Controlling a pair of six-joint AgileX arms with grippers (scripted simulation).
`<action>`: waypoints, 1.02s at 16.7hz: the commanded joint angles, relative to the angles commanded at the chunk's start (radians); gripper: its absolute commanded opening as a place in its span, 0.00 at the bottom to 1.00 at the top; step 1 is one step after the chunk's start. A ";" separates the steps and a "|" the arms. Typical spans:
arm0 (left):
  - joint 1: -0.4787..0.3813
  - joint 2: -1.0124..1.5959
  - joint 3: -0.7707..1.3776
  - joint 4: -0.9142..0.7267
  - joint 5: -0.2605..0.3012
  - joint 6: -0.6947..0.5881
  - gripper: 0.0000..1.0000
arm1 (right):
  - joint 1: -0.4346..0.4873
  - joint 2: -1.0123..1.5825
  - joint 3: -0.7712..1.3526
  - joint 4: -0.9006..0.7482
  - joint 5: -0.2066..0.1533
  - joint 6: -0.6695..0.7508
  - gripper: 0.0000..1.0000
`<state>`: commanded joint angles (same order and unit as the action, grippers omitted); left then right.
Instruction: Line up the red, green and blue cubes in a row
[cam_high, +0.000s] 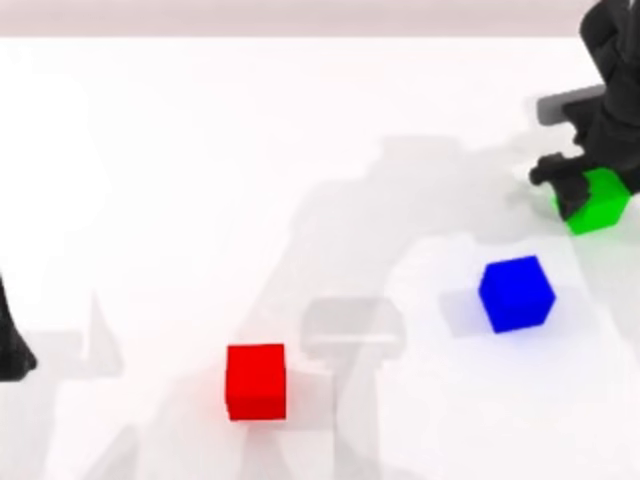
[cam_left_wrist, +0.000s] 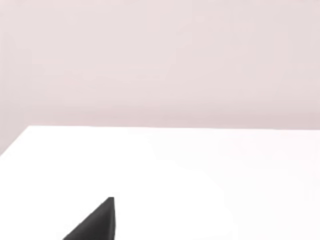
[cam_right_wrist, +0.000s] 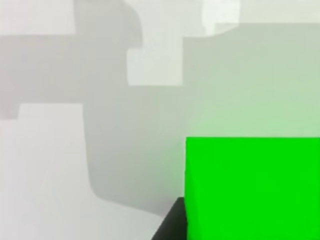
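Green cube (cam_right_wrist: 252, 187) fills the lower right corner of the right wrist view, clamped in the right gripper (cam_high: 572, 190) for carrying toward the row, with the blue cube (cam_high: 516, 293) nearby and the red cube (cam_high: 256, 381) farther along the desk (cam_high: 200, 150).

R pincer (cam_high: 582, 192) low, maybe closed.

The green cube (cam_right_wrist: 252, 187) fills the lower right corner of the right wrist view, shown very close, with 1 flat bright face toward the camera. A dark finger (cam_right_wrist: 172, 222) of the right gripper touches the cube's edge low down. Behind them lies the pale table (cam_right_wrist: 45, 170), crossed by broad grey blocky shadows (cam_right_wrist: 125, 150) with sharp stepped outlines.
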<state>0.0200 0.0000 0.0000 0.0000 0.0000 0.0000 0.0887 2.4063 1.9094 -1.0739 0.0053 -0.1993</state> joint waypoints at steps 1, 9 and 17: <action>0.000 0.000 0.000 0.000 0.000 0.000 1.00 | -0.003 -0.001 0.000 -0.001 0.000 0.001 0.00; 0.000 0.000 0.000 0.000 0.000 0.000 1.00 | 0.004 -0.037 0.170 -0.212 0.000 0.000 0.00; 0.000 0.000 0.000 0.000 0.000 0.000 1.00 | 0.012 -0.047 0.192 -0.242 -0.001 0.015 0.00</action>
<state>0.0200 0.0000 0.0000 0.0000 0.0000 0.0000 0.1007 2.3589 2.1017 -1.3156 0.0044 -0.1846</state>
